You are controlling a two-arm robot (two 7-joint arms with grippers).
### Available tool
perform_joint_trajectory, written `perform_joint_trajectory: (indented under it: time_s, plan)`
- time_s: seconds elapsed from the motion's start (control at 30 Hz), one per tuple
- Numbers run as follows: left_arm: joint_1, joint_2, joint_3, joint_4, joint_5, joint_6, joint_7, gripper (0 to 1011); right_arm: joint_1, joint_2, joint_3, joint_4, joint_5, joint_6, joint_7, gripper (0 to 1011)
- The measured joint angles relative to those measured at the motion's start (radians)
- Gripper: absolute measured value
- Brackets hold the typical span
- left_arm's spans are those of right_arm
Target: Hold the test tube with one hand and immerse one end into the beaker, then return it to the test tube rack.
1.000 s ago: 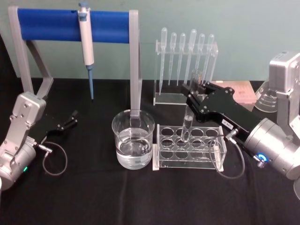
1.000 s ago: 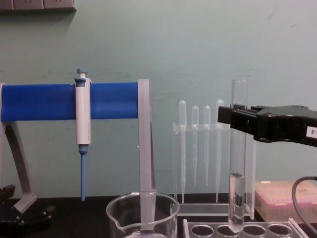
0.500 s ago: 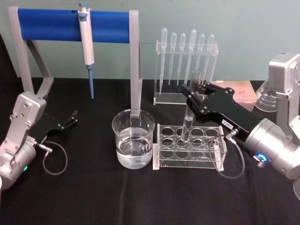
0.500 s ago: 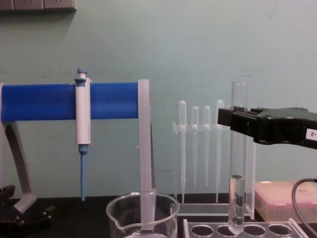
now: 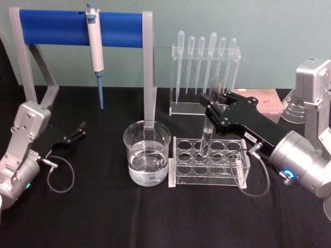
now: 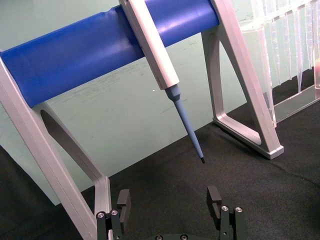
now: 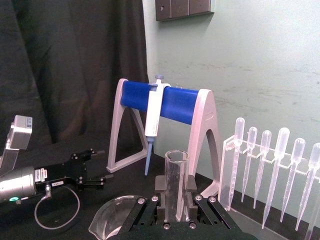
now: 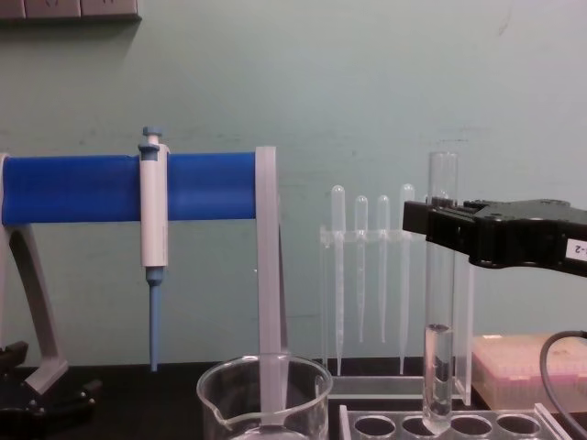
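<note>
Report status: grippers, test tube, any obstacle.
Right gripper shut on test tube, upright, lower end at rack hole. Left gripper open, parked left. Nothing blocking.

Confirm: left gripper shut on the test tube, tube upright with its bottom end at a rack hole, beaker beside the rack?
Wrong arm. The head view shows the right gripper shut on the test tube; the left gripper sits open off to the left, holding nothing. The rest stands: tube upright, bottom end at a hole of the rack, beaker beside the rack.
</note>
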Motion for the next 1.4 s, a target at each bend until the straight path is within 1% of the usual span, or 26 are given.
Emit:
perform_joint_trajectory:
  time_s: [1.4]
  plan:
    - [0.0, 0.0, 0.0, 0.0, 0.0, 0.0, 0.0, 1000, 0.0, 0.0, 0.0, 0.0, -0.001, 0.0, 0.001, 225]
